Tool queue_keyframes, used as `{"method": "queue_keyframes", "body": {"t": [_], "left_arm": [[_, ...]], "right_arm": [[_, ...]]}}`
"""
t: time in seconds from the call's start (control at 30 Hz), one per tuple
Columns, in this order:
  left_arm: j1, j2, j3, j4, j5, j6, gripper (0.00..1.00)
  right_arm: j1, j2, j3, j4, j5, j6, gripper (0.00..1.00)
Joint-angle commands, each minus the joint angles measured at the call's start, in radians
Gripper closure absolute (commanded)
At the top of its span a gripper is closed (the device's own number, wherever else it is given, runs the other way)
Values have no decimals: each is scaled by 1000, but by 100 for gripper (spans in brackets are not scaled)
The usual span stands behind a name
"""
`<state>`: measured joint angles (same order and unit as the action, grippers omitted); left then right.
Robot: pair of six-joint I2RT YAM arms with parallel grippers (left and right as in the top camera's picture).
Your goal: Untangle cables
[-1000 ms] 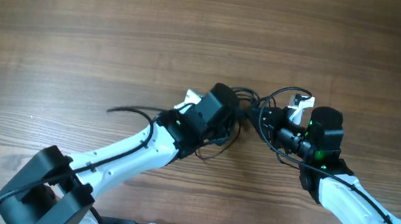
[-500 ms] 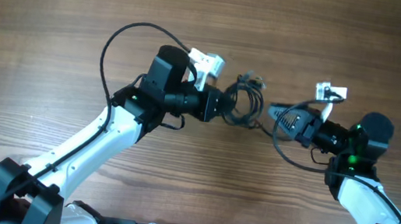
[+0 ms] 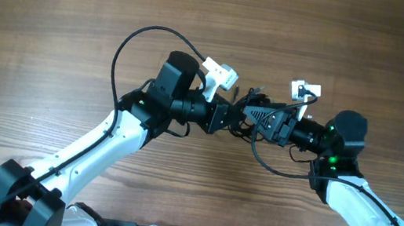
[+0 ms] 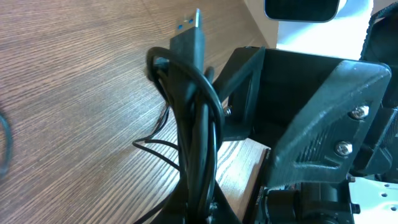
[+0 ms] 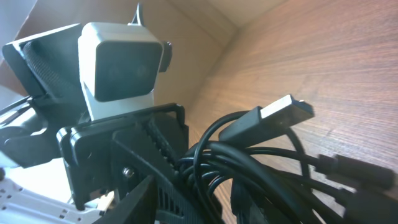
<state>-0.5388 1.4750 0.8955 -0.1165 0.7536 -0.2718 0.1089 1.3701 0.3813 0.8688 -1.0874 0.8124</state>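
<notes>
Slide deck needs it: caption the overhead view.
Knotted black cable bundle clamped in the left end effector, the right end effector directly opposite.

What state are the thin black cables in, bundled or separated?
Bundled: thin black cables form one looped clump in the jaws of the left gripper, plug end sticking out.

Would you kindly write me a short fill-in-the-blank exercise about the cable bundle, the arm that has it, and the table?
1. The cables are all ___ in colour.
2. They are gripped by the left gripper, whose jaws are ___.
3. The table beneath both arms has a top of ___.

Missing words: black; shut; wood.
</notes>
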Motion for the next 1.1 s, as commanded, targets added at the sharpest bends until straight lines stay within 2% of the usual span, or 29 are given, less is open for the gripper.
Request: {"method": "queue_keyframes", "body": {"t": [0.0, 0.1, 0.13, 0.2, 0.33, 0.5, 0.53, 0.63, 0.73, 0.83, 0.9, 1.07], "left_arm": [[-9, -15, 1, -1, 27, 26, 96], [-9, -15, 1, -1, 27, 26, 96], [-9, -15, 1, -1, 27, 26, 96], [-9, -15, 1, -1, 27, 26, 96], [-9, -15, 1, -2, 27, 26, 96], [-9, -15, 1, -2, 27, 26, 96], [-9, -15, 1, -2, 27, 26, 96], [-9, -15, 1, -11, 27, 26, 96], [-9, -15, 1, -65, -48, 26, 96], [-9, -15, 1, -151, -181, 26, 96], [-9, -15, 1, -189, -202, 33, 96], [-10, -15, 1, -271, -201, 34, 96]], "right_arm": [[3, 1, 4, -6, 59, -31, 60], [3, 1, 4, -10, 21, -27, 77], [3, 1, 4, -10, 8, -27, 79], [3, 1, 4, -10, -18, -27, 80], [4, 1, 4, -10, -21, -29, 73], [28, 1, 4, -72, -8, -93, 75], [33, 1, 4, -84, -4, -106, 78], [34, 1, 4, -70, -2, -100, 95], [31, 1, 4, 3, -24, -37, 96], [-23, 1, 4, 202, -124, 118, 96], [-80, 1, 4, 285, -127, 212, 96], [-270, 1, 4, 296, 11, 348, 96]]}}
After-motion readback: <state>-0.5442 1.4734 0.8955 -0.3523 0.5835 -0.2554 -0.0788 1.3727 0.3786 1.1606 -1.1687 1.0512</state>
